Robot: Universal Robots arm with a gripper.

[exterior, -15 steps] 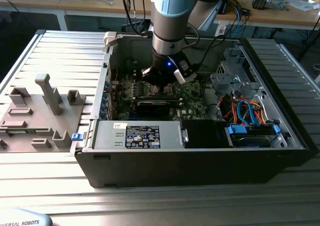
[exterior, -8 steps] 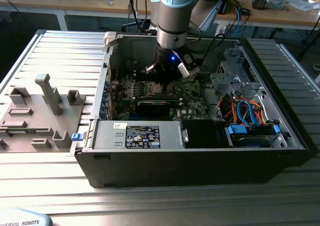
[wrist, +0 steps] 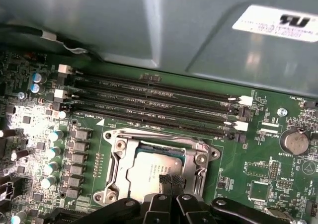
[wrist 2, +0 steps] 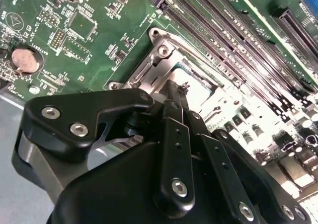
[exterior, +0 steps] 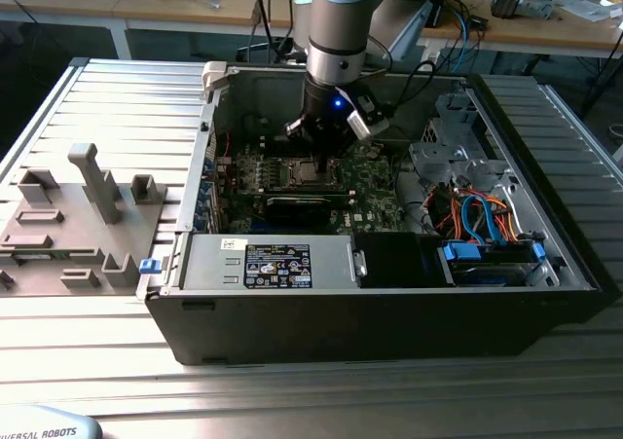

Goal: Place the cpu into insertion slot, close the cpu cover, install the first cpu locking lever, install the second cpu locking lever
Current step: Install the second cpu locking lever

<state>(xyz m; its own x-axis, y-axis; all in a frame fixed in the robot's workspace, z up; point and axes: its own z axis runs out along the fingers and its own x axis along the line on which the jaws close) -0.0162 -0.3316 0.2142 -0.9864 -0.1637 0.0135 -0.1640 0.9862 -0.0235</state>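
Note:
The cpu lies flat in its socket on the green board, silver-grey top up. The cpu cover, a silvery frame, lies down around it, with the chip showing through its window. A thin metal lever rod runs along the socket's edge beside the memory slots. My gripper is shut, its dark tips together, right at the chip's top near the cover's inner edge. In the second wrist view the gripper points at the cover and cpu. In the exterior view the gripper reaches down into the open computer case.
Several black memory slots run beside the socket, under the grey case wall. A coin battery and a row of capacitors flank it. The case holds a power supply box and a drive cage. A grey fixture tray sits at the exterior view's left.

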